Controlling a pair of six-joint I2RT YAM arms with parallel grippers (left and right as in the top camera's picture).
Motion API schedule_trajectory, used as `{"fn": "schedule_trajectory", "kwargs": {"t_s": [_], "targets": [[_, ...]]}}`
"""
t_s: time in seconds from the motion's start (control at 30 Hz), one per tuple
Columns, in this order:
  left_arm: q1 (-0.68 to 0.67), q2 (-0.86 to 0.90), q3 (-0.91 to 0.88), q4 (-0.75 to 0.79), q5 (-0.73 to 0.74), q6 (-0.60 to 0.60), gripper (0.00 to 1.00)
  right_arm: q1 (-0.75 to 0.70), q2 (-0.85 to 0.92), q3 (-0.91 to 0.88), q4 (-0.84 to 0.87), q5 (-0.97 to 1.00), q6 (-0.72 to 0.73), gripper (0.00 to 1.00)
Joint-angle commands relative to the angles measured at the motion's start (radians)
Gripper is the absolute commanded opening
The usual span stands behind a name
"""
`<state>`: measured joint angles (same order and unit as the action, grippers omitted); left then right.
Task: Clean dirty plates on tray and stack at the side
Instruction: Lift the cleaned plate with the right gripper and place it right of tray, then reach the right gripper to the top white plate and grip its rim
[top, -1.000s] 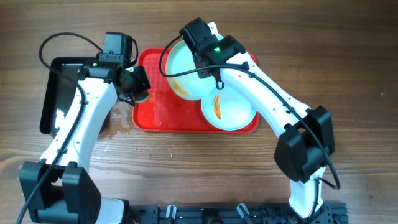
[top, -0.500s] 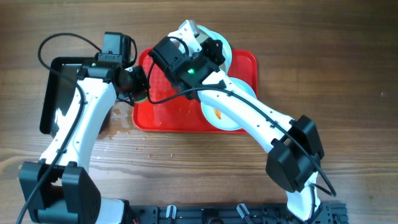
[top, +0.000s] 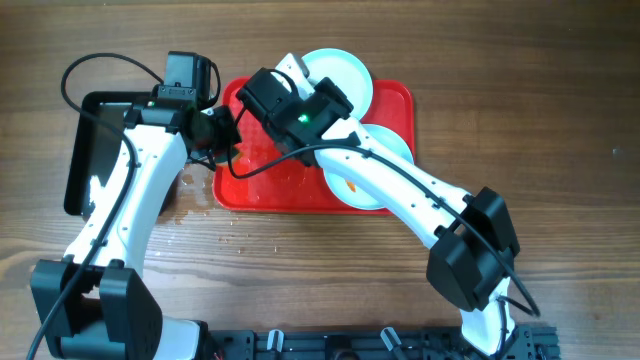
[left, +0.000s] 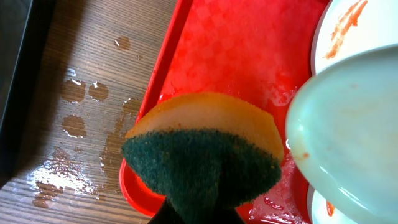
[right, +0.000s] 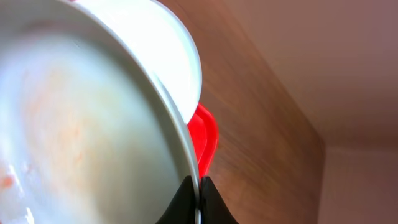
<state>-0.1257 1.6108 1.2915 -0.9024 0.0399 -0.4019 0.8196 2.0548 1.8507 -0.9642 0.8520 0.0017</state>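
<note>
**Change since the earlier views.** One second ago the held plate (top: 340, 72) is over the left-centre of the red tray (top: 255, 180). Now the right wrist is turned and the plate is tilted, mostly hidden under the gripper. It shows less fully than it does half a second ago. The left arm, the sponge and the two lying plates are unmoved.

**Right pincer** (right: 198, 186). The fingers are all but together, nipping the rim of the held plate edge-on. The plate's face spreads away to the left of the fingers, pale with a faint orange film. Past the gripped rim a second white plate surface shows; which lying plate this is, the wrist view does not settle. Beyond it are a corner of the red tray and the wooden table (top: 560, 250).

**Left pincer** (top: 218, 133). It is clamped on a sponge (left: 205, 155) with a yellow body and a dark green scouring face, and the fingers are mostly hidden behind it. The sponge hangs over the tray's left rim, clear of the tray. The held plate is near on the pincer's right, apart from the sponge. Water drops (left: 81, 93) lie on the table to its left, with the black tray (top: 85, 140) beyond.

**Lying plates.** The smeared plate (top: 352, 185), streaked orange, lies on the tray under the right arm. The third plate (top: 393, 140) lies just beside it, partly covered by the arm.
</note>
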Motion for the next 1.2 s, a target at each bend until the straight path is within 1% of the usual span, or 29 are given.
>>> {"fn": "schedule_trajectory", "kwargs": {"t_s": [0.0,0.03,0.07,0.1,0.13,0.17,0.2,0.23,0.3,0.33,0.37,0.4,0.43,0.5,0.57,0.63,0.73,0.77,0.87,0.97,1.0,1.03,1.07,1.1,1.17], "targets": [[0.005,0.007,0.002,-0.001,0.005,0.005,0.04,0.001,-0.022,0.022,0.021,-0.239,-0.172,0.04],[0.004,0.007,0.002,0.000,0.005,0.005,0.04,0.002,-0.023,0.022,0.001,-0.159,-0.161,0.04],[0.005,0.007,0.002,-0.001,0.005,0.005,0.04,0.002,-0.027,0.022,0.002,-0.001,0.003,0.04],[0.005,0.007,0.002,-0.003,0.005,0.005,0.04,-0.004,-0.028,0.022,0.012,-0.014,0.115,0.04],[0.005,0.007,0.002,-0.003,0.004,0.005,0.04,-0.008,-0.027,0.022,0.031,-0.219,-0.016,0.04],[0.005,0.007,0.002,-0.002,0.004,0.005,0.04,-0.016,-0.024,0.022,-0.003,-0.280,-0.134,0.04],[0.005,0.007,0.002,-0.003,0.004,0.005,0.04,-0.024,-0.031,0.023,-0.009,-0.130,0.014,0.04],[0.005,0.007,0.002,-0.004,0.004,0.005,0.04,-0.044,-0.044,0.023,-0.014,-0.092,0.105,0.04],[0.005,0.007,0.002,-0.003,0.003,0.005,0.04,-0.128,-0.093,0.023,-0.005,-0.406,0.055,0.04],[0.005,0.007,0.002,-0.003,0.004,0.005,0.04,-0.185,-0.118,0.023,0.002,-0.605,0.031,0.04],[0.005,0.007,0.002,-0.003,0.004,0.005,0.04,-0.275,-0.146,0.023,0.006,-0.823,0.021,0.04],[0.005,0.007,0.002,-0.003,0.004,0.005,0.04,-0.364,-0.163,0.023,0.005,-0.969,0.021,0.04],[0.005,0.007,0.002,-0.004,0.004,0.005,0.04,-0.464,-0.168,0.023,0.001,-1.088,0.022,0.04],[0.005,0.007,0.002,-0.005,0.004,0.005,0.04,-0.639,-0.164,0.019,-0.016,-1.225,0.021,0.04],[0.005,0.007,0.002,-0.005,0.004,0.005,0.04,-0.796,-0.164,-0.013,-0.018,-1.246,0.022,0.04],[0.005,0.007,0.002,-0.004,0.004,0.005,0.04,-0.924,-0.161,-0.058,-0.010,-1.245,0.023,0.04],[0.004,0.007,0.002,-0.004,0.004,0.005,0.04,-1.118,-0.160,-0.193,0.068,-1.225,0.027,0.04],[0.004,0.007,0.002,-0.004,0.004,0.005,0.04,-1.159,-0.160,-0.247,0.109,-1.187,0.030,0.04],[0.005,0.007,0.002,-0.004,0.004,0.005,0.04,-1.252,-0.160,-0.419,0.233,-1.049,0.157,0.04],[0.005,0.007,0.002,0.000,0.004,0.005,0.04,-1.279,-0.160,-0.509,0.299,-1.049,0.155,0.05],[0.005,0.007,0.002,0.000,0.004,0.005,0.04,-1.278,-0.160,-0.516,0.309,-1.050,0.158,0.16],[0.005,0.007,0.002,-0.001,0.004,0.005,0.04,-1.275,-0.160,-0.516,0.310,-1.064,0.168,0.30],[0.005,0.007,0.002,-0.001,0.004,0.005,0.04,-1.275,-0.161,-0.516,0.310,-1.096,0.193,0.36],[0.005,0.007,0.002,-0.001,0.004,0.005,0.04,-1.274,-0.161,-0.516,0.313,-1.201,0.229,0.41],[0.004,0.007,0.002,0.000,0.004,0.005,0.04,-1.274,-0.161,-0.516,0.341,-1.534,0.241,0.41]]}}
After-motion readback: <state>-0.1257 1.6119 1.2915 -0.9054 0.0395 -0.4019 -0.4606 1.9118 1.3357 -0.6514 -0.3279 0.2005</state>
